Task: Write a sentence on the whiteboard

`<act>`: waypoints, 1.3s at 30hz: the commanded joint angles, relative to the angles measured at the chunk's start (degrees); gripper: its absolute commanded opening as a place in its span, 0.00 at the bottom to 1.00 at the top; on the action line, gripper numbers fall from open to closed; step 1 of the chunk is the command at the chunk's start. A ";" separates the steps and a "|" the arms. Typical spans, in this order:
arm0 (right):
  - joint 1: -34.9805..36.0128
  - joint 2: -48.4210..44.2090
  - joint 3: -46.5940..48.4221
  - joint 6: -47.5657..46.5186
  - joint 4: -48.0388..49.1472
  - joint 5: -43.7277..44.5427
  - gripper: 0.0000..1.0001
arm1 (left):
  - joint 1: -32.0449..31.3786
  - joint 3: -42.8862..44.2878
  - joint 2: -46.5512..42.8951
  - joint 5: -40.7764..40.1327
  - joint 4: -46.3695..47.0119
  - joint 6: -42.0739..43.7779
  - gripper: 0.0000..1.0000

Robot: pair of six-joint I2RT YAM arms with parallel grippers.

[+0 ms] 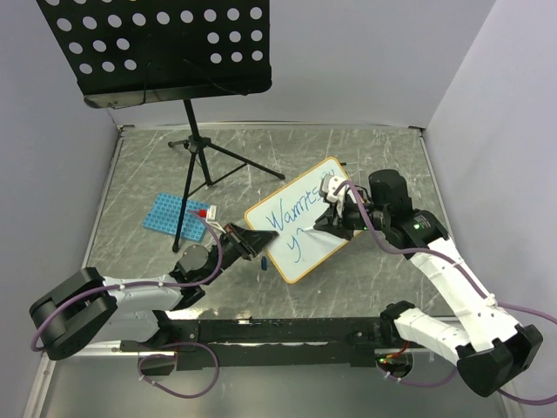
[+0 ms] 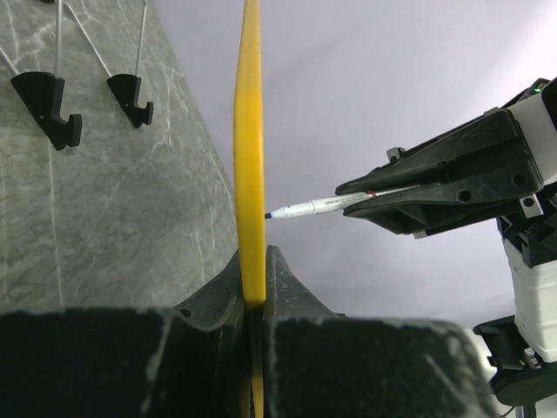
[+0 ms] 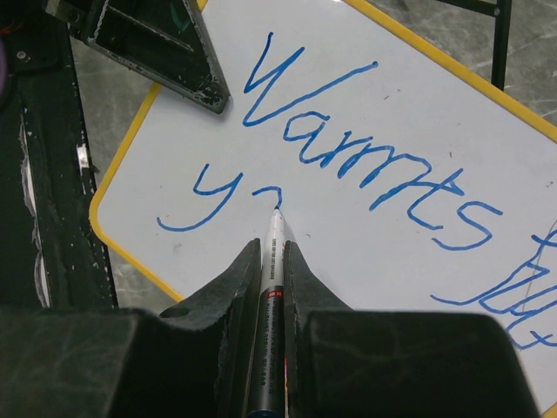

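The whiteboard is tilted, held at its left edge by my left gripper, which is shut on its yellow frame. Blue writing, the sentence, reads "Warmts" plus more letters on the top line, and "y" with a fresh stroke below. My right gripper is shut on a white marker, its tip touching the board just right of the "y". The marker also shows in the left wrist view, its tip at the board's face.
A black perforated music stand on a tripod stands at the back left. A blue perforated rack lies on the grey marbled table left of the board. White walls enclose the table.
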 commanded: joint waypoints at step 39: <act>1.53 2.33 3.46 1.32 3.05 -1.50 0.00 | 0.51 2.02 -0.31 1.70 17.14 -2.11 0.01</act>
